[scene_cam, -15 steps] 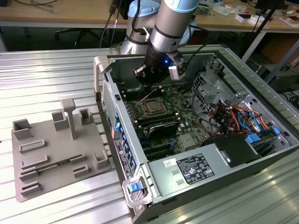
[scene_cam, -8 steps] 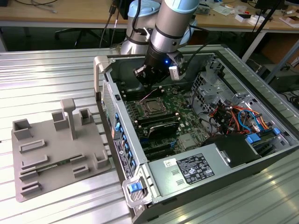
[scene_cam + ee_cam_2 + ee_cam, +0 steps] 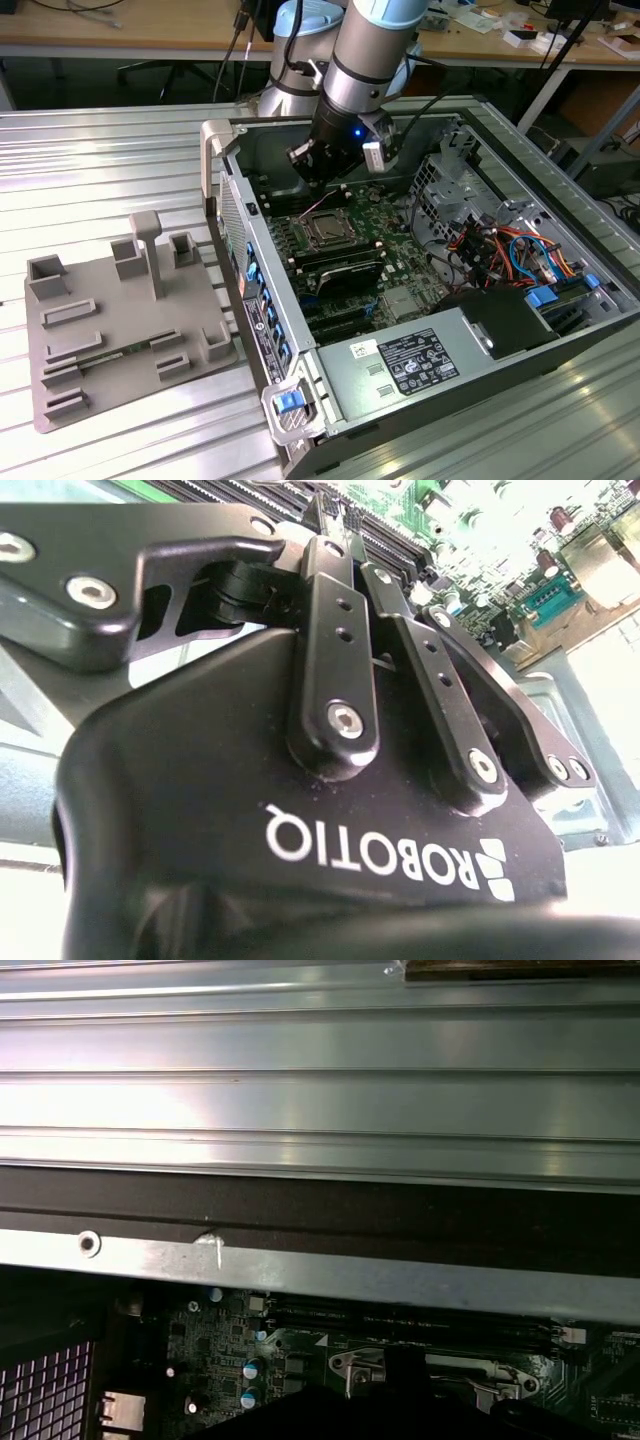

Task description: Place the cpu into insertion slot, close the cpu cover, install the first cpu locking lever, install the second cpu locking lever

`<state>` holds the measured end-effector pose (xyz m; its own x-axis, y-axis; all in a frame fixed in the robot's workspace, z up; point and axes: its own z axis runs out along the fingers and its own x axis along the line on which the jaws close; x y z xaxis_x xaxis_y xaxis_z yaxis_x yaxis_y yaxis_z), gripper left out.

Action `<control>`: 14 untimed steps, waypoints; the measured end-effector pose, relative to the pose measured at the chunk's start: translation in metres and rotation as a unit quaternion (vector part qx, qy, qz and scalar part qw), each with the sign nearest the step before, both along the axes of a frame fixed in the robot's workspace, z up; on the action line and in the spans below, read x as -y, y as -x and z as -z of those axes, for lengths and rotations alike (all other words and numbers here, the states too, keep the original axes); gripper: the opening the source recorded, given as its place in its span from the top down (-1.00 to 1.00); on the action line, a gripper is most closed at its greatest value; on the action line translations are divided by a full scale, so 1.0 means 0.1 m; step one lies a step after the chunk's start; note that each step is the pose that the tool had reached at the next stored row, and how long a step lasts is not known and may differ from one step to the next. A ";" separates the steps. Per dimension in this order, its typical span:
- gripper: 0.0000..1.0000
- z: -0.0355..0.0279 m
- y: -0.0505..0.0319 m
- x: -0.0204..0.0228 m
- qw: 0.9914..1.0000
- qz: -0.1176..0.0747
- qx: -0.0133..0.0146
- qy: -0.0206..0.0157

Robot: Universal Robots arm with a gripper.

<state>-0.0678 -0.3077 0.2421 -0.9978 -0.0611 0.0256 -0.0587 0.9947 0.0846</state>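
Note:
In the exterior view my gripper hangs inside the open computer case, just above and behind the insertion slot on the green board. The slot shows a silvery frame, the cpu cover, lying flat around a dark grey square that looks like the cpu. I cannot make out how the thin locking levers stand. In the second wrist view the black fingers run close together to their tips near the board, with nothing visible between them. In the first wrist view silvery socket parts sit just beyond the gripper's dark body.
The case lies open on a ribbed metal table. Black memory slots, a power supply and cable bundles surround the socket. A grey holder fixture stands on the exterior view's left.

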 end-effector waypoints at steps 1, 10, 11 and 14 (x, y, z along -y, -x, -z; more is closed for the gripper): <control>0.79 0.000 -0.001 0.000 1.000 0.000 0.000 0.000; 0.79 0.006 -0.016 0.000 1.000 0.000 0.000 0.000; 0.79 0.006 -0.017 0.000 1.000 0.000 0.000 0.000; 0.79 0.008 -0.021 0.000 1.000 0.000 0.000 0.000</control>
<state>-0.0656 -0.3077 0.2413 -0.9978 -0.0610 0.0256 -0.0587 0.9947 0.0846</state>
